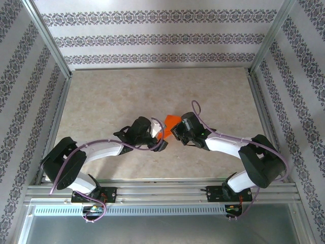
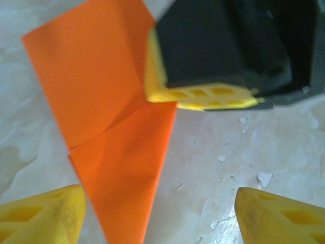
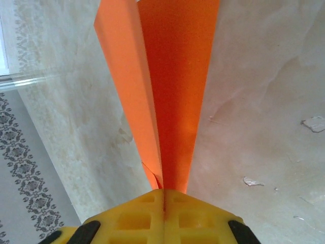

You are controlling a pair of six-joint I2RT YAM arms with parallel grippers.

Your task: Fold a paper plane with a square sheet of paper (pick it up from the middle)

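The square sheet of paper [image 1: 170,121], bright orange-red, is folded into a narrow pointed shape with creases and stands between the two grippers at mid-table. My right gripper [image 3: 164,203] is shut on one end of the paper [image 3: 175,86]; two flaps rise from its yellow fingers along a centre crease. In the left wrist view the paper [image 2: 106,117] tapers to a point near the bottom, and the right gripper's yellow fingers [image 2: 203,96] pinch its edge. My left gripper [image 2: 162,216] is open, and the paper's point lies just inside its left finger [image 2: 45,216] without touching it.
The marbled beige table [image 1: 111,101] shows small white flakes [image 2: 264,178] near the grippers. Aluminium frame rails [image 1: 157,193] run along the near edge and sides, with patterned walls [image 1: 152,35] behind.
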